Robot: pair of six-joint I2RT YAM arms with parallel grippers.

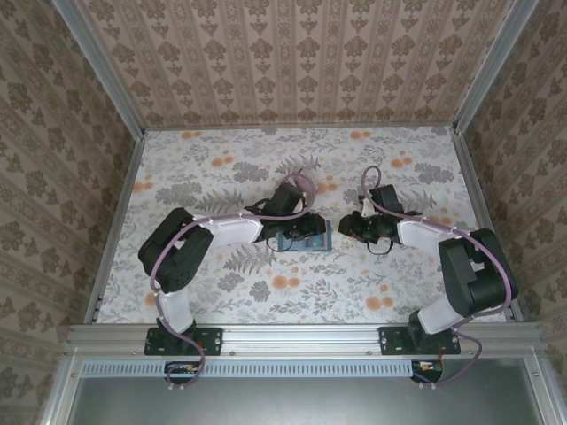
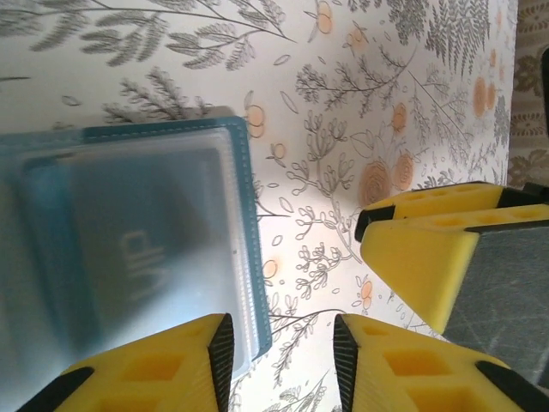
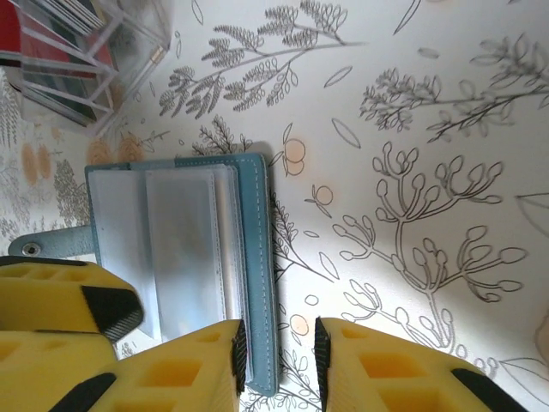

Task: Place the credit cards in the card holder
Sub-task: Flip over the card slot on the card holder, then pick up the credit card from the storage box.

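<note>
The card holder lies open on the floral table, dark teal with clear sleeves; it also appears under the arms. Behind one sleeve sits a pale card with blurred lettering. My left gripper stands open over the holder's right corner, gripping nothing. My right gripper is open too, and its gap is empty. Red credit cards stand in a clear plastic box. The two grippers face each other at mid-table.
The clear plastic box stands just beyond the holder. The holder's snap tab sticks out on its left side. Patterned walls enclose the table on three sides.
</note>
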